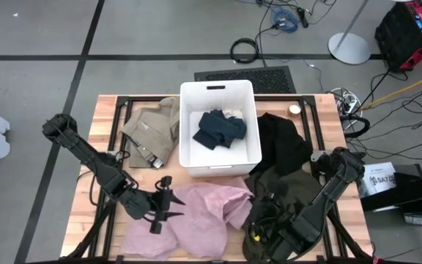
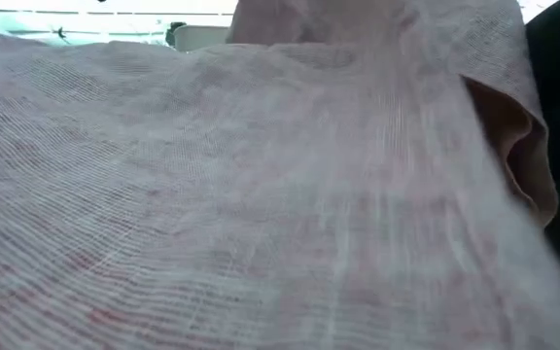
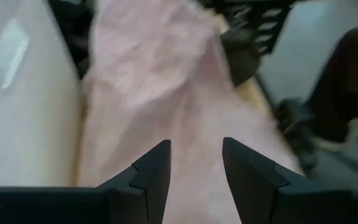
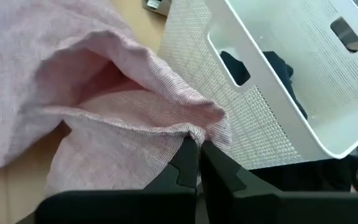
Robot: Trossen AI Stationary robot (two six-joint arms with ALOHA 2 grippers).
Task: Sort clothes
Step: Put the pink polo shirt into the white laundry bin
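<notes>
A pale pink garment (image 1: pixel 196 216) lies spread on the table's near middle and fills the low view (image 2: pixel 261 194). My left gripper (image 1: pixel 168 199) is open at the garment's left edge, fingers level over the pink cloth (image 3: pixel 194 165). My right gripper (image 4: pixel 197 155) is shut on the pink garment's right side, near the white bin (image 1: pixel 218 158). A navy garment (image 1: pixel 220 128) lies in the bin. A tan khaki garment (image 1: pixel 152 128) lies left of the bin. A black one (image 1: pixel 280 139) lies right of it. A dark olive one (image 1: pixel 288 183) lies under my right arm. My right gripper pinches a bunched fold of the pink garment (image 4: pixel 194 132) between its two shut fingers, at the cloth's side nearest the bin. The cloth rises in a ridge to the fingertips. The rest of the garment lies slack on the table (image 4: pixel 73 168).
The bin's perforated wall (image 4: pixel 229 81) stands close beside the held fold. Black frame rails (image 1: pixel 116 110) run along the table's edges. A small round object (image 1: pixel 294 109) sits at the far right. Cables and gear lie on the floor beyond the table.
</notes>
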